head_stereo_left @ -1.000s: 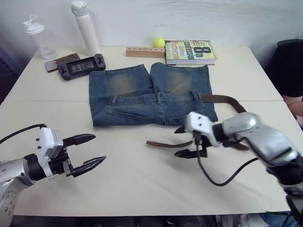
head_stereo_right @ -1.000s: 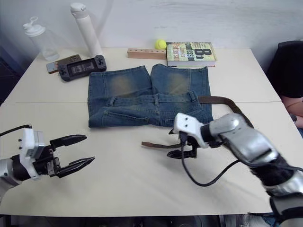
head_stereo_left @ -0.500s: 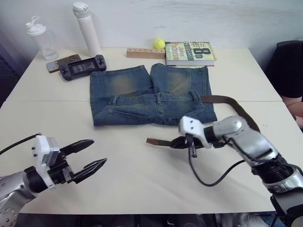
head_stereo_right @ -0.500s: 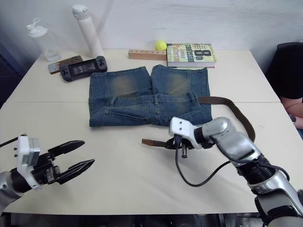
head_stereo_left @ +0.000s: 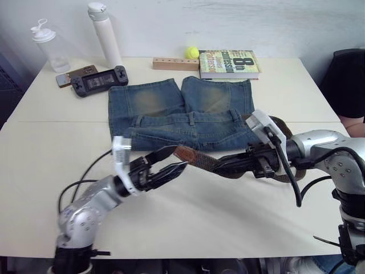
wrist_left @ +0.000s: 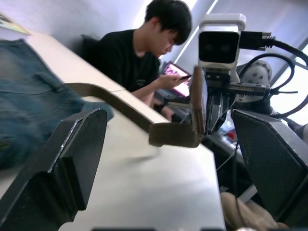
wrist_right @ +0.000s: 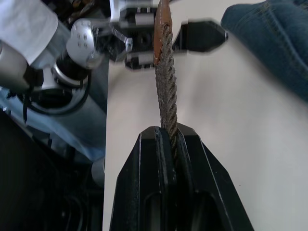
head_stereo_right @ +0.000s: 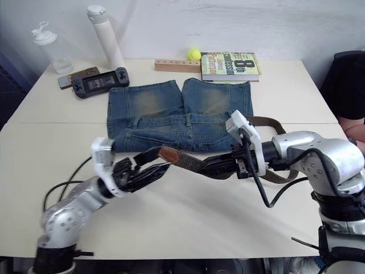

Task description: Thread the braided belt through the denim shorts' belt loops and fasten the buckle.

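Braided belt (head_stereo_left: 205, 163) tip lifted in my right gripper (head_stereo_left: 228, 168), jaws clenched on it; left gripper (head_stereo_left: 171, 169) jaws open around tip; denim shorts (head_stereo_left: 182, 117) unthreaded; buckling pending.

Head pair: both eyes sit high above the table's near edge, facing forward and down; the whole table (head_stereo_left: 171, 228) shows out to its far edge and the wall.
Shared by the eyes: denim shorts (head_stereo_left: 182, 114), book (head_stereo_left: 229, 63) at the far edge, both arms; the right eye sets everything slightly leftward.
Left wrist: low, just above the tabletop, looking along its own fingers (wrist_left: 72, 163) toward the table's right edge; very near the braided belt (wrist_left: 175, 134) tip; a seated person (wrist_left: 139, 57) lies beyond.
Right wrist: looks along its closed fingers (wrist_right: 159, 192) toward the left gripper (wrist_right: 159, 41), close up.
Wrist overlap: each sees the other gripper and the belt between them.
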`<state>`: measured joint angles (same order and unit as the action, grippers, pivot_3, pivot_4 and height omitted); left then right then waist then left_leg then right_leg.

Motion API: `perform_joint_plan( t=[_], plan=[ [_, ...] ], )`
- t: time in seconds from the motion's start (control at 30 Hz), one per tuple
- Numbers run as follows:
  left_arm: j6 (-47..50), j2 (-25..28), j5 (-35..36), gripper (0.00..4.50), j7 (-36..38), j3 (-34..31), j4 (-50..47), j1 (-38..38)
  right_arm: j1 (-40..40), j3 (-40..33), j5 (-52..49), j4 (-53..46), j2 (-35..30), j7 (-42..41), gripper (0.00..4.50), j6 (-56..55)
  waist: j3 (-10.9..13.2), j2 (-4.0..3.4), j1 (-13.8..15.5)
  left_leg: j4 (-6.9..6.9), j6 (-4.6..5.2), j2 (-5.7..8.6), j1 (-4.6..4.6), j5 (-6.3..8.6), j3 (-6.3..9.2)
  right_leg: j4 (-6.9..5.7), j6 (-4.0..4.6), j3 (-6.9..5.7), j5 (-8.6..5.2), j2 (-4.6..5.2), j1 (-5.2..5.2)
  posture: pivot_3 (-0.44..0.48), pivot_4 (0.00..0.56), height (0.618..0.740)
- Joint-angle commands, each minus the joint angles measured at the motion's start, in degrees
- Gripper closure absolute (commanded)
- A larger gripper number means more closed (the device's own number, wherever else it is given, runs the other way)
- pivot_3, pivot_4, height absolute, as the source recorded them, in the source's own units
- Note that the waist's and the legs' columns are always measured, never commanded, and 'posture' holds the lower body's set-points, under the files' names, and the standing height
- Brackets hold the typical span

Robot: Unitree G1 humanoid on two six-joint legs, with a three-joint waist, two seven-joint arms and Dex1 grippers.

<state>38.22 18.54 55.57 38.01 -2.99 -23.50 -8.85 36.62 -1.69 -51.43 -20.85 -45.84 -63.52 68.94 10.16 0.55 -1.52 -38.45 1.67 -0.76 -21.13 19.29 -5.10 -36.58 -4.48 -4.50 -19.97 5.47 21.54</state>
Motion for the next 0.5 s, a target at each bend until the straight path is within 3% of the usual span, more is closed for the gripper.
perform_joint_plan(
  t=[0.03,0.3,0.5],
  plan=[
    [-0.3,-2.1,-0.8,0.82,0.1,2.9,0.9,-1.4,-0.5,-3.7,-3.7,-3.1,-0.3,3.6,4.50,1.8,0.0,0.01,0.1,-0.01,0.00,0.00,-0.01,0.00,0.00,0.00,0.00,0.00,0.00,0.00,0.00,0.000,0.150,0.738],
    [2.4,-4.9,4.9,4.44,-0.6,1.0,2.5,-4.7,-4.1,-6.9,-8.0,-5.7,-1.5,9.6,4.50,4.6,0.0,0.03,0.2,-0.17,0.01,0.00,-0.09,0.00,0.04,0.01,-0.04,-0.01,0.02,0.00,-0.01,0.000,0.150,0.738],
    [4.4,-7.2,8.8,4.49,-2.4,-0.8,5.8,-8.8,-7.5,-10.9,-8.5,-6.0,0.1,17.6,4.50,3.9,0.0,0.03,0.3,-0.18,0.02,0.00,-0.10,0.00,0.04,0.02,-0.04,-0.01,0.02,-0.01,-0.01,0.000,0.150,0.738]
  ],
)
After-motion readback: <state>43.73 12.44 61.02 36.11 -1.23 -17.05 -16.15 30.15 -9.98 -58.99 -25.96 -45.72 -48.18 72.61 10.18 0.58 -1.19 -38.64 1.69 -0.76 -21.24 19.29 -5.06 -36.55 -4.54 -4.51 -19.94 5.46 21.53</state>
